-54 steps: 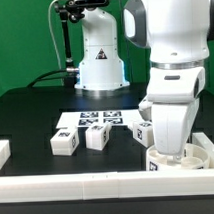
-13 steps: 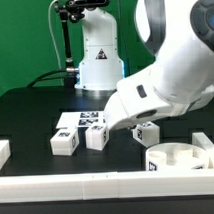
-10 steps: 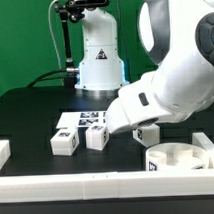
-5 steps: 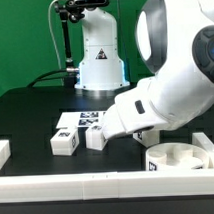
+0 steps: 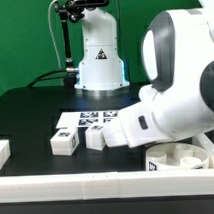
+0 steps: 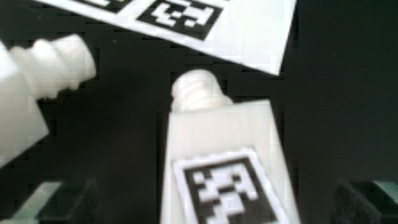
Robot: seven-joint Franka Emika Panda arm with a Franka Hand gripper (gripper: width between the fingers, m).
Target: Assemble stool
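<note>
The white robot arm (image 5: 179,87) fills the right half of the exterior view, bent low over the black table (image 5: 30,113) with its wrist end reaching down toward the middle of the frame. The wrist view shows the two-finger gripper (image 6: 214,205) open, but not fully, with nothing in its hold. Its dark fingers (image 6: 63,205) stand on either side of a small blocky white plastic leg (image 6: 222,130) that bears a black-and-white square tag (image 6: 231,190). Black table shows between the leg and each finger, so neither touches it. The leg lies flat, its narrower stepped end pointing toward the flat white marker board (image 6: 196,20). A second white leg (image 6: 45,80) lies beside it, apart from it. In the exterior view two tagged legs sit left of centre, in front of the marker board (image 5: 90,120). The outer one (image 5: 63,143) is in the clear; the inner one (image 5: 95,137) is right at the arm's wrist end. That view does not show which leg lies between the fingers. The low round drum-shaped white seat (image 5: 187,157) sits at the lower right, partly hidden by the arm, just behind the long white border bar (image 5: 88,184).
</note>
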